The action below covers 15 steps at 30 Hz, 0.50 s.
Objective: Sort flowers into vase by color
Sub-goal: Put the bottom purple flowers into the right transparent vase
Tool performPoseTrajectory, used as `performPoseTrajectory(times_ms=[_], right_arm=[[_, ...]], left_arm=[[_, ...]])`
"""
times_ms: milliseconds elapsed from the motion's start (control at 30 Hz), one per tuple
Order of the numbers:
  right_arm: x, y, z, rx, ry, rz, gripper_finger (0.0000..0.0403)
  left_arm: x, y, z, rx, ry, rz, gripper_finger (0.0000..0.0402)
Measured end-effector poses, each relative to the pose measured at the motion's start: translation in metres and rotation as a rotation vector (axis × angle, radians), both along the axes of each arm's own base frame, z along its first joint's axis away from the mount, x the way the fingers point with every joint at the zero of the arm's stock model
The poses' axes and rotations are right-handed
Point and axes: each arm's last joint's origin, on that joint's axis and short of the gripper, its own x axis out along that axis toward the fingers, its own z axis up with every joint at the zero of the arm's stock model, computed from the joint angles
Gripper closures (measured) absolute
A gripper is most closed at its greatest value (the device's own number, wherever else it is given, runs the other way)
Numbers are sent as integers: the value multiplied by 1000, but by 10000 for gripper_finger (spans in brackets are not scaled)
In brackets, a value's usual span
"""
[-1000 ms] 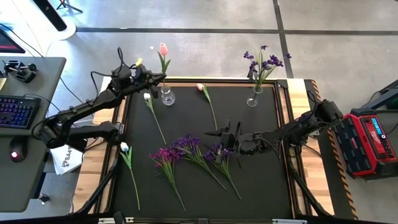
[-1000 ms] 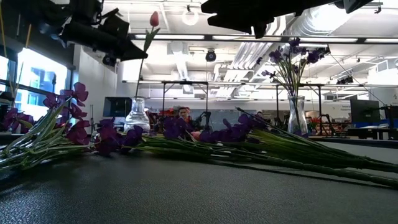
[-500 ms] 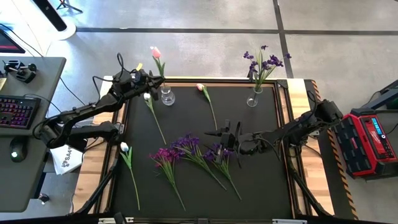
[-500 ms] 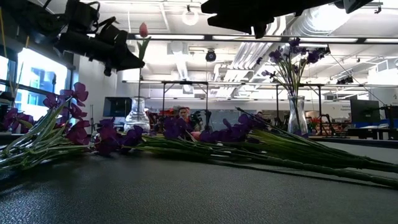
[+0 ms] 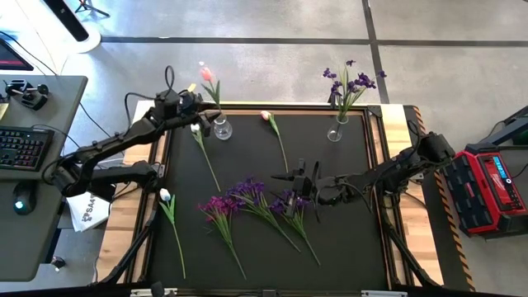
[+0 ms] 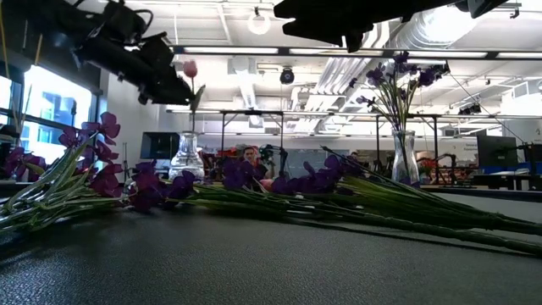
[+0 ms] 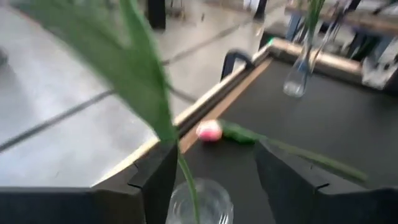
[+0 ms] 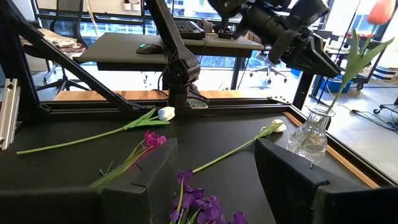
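Two dark jointed arms carry looping black cables, apparently matte, with angular dark fingers [image 8: 292, 174].

High view straight down over table [image 5: 264, 165], low view level across it, both sharing purple-flower vase [image 5: 335, 130].

You are looking down on a table [image 5: 396, 124] with a black mat [image 5: 330, 190] framed by pale wooden edges. Take the clear vase with the pink tulip [image 5: 222, 128] as your landmark — it stands on the mat near the far left corner. Just left of it a white tulip [image 5: 202, 148] lies with its stem running toward the near edge. To its right a pink tulip [image 5: 275, 136] lies flat. Farther right along the same far edge stands a second clear vase with purple blooms [image 5: 336, 129]. Well nearer than the landmark, another white tulip [image 5: 171, 219] lies by the left edge, and a spread of purple flowers [image 5: 256, 206] lies mid-mat — stems pointing toward the near edge.
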Motion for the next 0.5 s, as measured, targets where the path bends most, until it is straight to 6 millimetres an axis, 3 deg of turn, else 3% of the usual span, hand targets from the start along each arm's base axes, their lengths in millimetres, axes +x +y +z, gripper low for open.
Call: performPoseTrajectory(times_ms=[233,500], right_arm=[[0,0,0,0,0,0,206],[-2,0,0,2,23,-1,206]], left_arm=[[-1,-7,16,-91,211,116,192],[3,-23,35,-38,328,222,197]])
